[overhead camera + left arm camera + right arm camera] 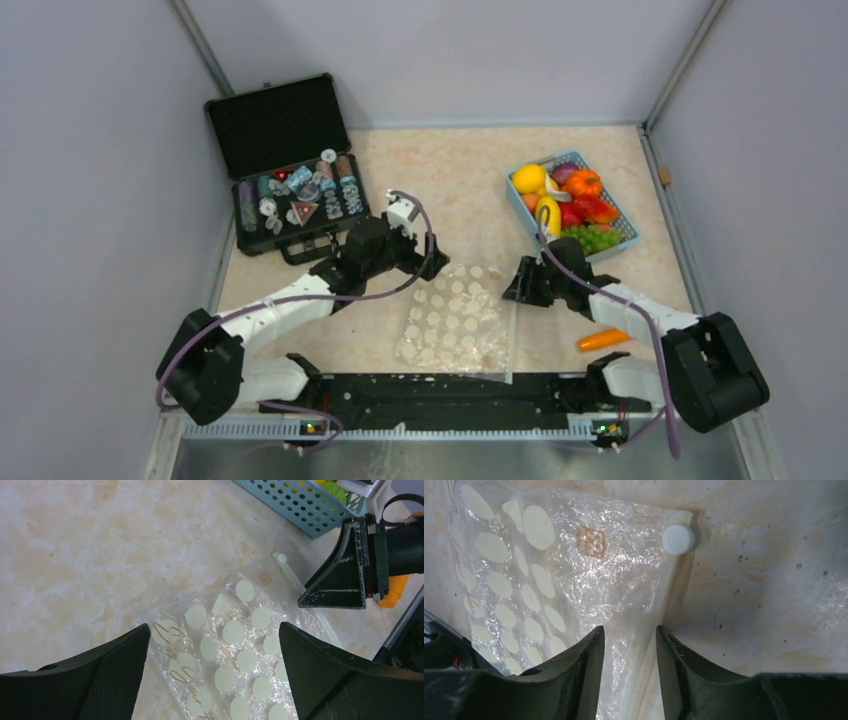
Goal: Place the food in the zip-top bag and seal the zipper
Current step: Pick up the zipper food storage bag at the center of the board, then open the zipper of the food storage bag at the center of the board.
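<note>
The zip-top bag lies flat mid-table, clear with white dots, its zipper along the right edge. My left gripper hovers open over the bag's far left corner; the dotted bag shows between its wide jaws. My right gripper is low at the far right corner. Its jaws stand partly open and straddle the zipper edge of the bag, with gaps on both sides. A white slider sits at the strip's end. The food fills the basket; an orange carrot lies on the table.
The light-blue basket stands at the back right, just beyond my right gripper. An open black case of small trinkets sits at the back left, behind the left arm. Grey walls close in on both sides.
</note>
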`<state>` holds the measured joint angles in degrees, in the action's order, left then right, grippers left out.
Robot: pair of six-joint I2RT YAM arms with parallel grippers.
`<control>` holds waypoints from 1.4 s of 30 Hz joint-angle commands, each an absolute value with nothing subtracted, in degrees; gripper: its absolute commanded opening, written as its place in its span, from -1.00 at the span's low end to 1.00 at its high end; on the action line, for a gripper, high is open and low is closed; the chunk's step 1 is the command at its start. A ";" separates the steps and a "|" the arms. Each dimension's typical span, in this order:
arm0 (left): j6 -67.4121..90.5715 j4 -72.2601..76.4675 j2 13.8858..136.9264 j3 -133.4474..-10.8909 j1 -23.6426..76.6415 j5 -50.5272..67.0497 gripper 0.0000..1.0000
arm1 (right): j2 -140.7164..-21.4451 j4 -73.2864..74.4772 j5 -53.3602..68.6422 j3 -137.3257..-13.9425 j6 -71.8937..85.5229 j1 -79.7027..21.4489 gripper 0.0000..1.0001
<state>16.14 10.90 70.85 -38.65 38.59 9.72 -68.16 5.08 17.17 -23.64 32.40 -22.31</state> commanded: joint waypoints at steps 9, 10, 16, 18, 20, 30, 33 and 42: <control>17.53 11.65 69.38 -35.66 41.04 11.78 0.97 | -65.71 -3.77 20.59 -24.80 34.09 -23.19 -0.65; 17.50 11.63 69.61 -35.74 41.32 11.63 0.97 | -65.76 -4.62 21.02 -24.81 34.26 -23.17 -0.75; 17.71 12.07 69.70 -35.45 42.86 10.11 0.96 | -67.28 -9.01 23.48 -25.35 35.80 -23.15 -1.00; 17.88 12.19 69.80 -35.27 43.05 9.74 0.96 | -67.88 -9.96 24.16 -25.62 36.24 -23.18 -1.00; 17.85 12.43 70.01 -34.99 43.11 9.52 0.96 | -68.23 -11.32 24.90 -25.52 36.46 -23.16 -1.00; 18.46 11.66 71.33 -36.33 44.23 5.77 0.97 | -67.21 -15.28 24.56 -26.54 36.01 -23.15 -1.00; 18.25 10.93 71.90 -37.14 45.20 5.20 0.97 | -67.70 -15.97 24.16 -27.09 36.25 -23.13 -1.00; 18.06 7.72 77.71 -43.37 54.11 -3.98 0.97 | -70.37 -19.09 22.71 -30.41 41.35 -23.18 -1.00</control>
<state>18.06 8.21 75.24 -38.85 50.92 1.89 -69.34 -14.76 23.79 -26.79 38.44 -22.50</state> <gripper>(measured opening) 0.986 0.007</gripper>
